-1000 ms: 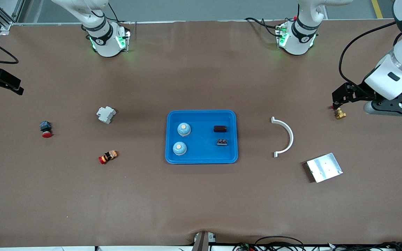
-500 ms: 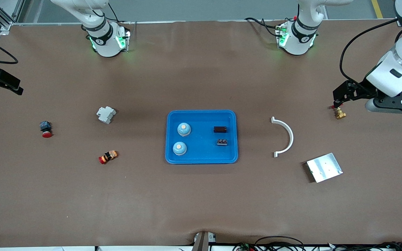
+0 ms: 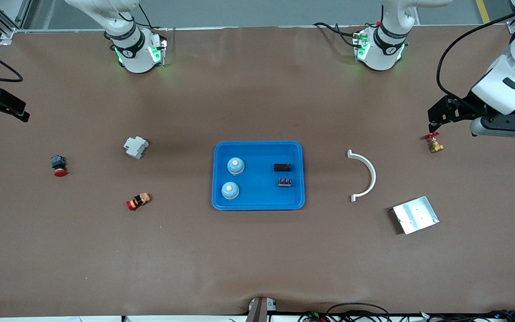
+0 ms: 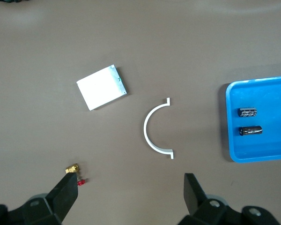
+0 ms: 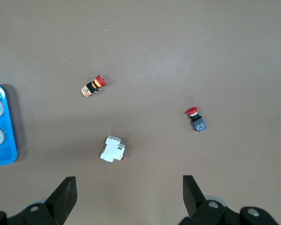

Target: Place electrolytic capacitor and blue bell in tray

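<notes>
We see the tray (image 3: 258,175) sitting mid-table, its long axis running from one arm's end of the table toward the other. Inside it, two blue bells (image 3: 235,166) (image 3: 230,190) stand upright, domes up, at the end toward the right arm. At the end toward the left arm, the electrolytic capacitor (image 3: 281,167) lies on its side, its long axis parallel to the tray's long side, and a small dark ribbed part (image 3: 284,182) lies just beside it, nearer the front camera.

We find the left tool (image 4: 131,194) up in the air at the left arm's end of the table, fingers spread wide and holding nothing, the arm bent and leaning in from the table's edge. Just under its fingertip sits a small brass valve (image 3: 434,144) with a red handle. The white half-ring (image 3: 365,175) lies between this tool and the tray; the silver plate (image 3: 415,214) rests nearer the front camera.

The right tool (image 5: 129,197) hangs over the table's opposite end, fingers also spread and empty, above the white breaker (image 5: 113,149), the red push button (image 5: 195,119) and the red-capped switch (image 5: 92,86).
</notes>
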Available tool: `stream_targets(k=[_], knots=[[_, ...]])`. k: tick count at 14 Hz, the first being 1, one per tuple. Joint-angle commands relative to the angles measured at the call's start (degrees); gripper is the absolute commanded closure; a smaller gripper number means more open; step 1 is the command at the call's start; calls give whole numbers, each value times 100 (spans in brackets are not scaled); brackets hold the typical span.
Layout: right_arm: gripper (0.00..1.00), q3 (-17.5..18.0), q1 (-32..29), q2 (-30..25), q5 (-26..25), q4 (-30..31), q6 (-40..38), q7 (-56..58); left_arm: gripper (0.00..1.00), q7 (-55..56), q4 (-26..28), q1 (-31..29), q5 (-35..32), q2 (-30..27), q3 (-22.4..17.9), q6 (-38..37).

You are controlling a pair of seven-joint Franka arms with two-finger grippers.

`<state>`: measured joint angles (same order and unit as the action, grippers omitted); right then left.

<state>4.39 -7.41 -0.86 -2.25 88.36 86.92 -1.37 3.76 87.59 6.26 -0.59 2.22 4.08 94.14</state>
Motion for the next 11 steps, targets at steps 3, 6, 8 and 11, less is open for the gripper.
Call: stream_targets(k=[3,6,8,11], knots=[[0,-52,73,-37,-100,-20,-35,-13,0,-95,56,77,112,-117,-91,-80],[0,-52,56,-29,-100,-38,0,-13,0,-95,56,77,112,-125,-92,-80],[0,-52,56,93,-118,-221,9,31,0,-95,56,77,112,-117,-92,-80],[0,-52,64,182,-109,-407,-9,49,0,-95,65,77,42,-117,-100,-98]])
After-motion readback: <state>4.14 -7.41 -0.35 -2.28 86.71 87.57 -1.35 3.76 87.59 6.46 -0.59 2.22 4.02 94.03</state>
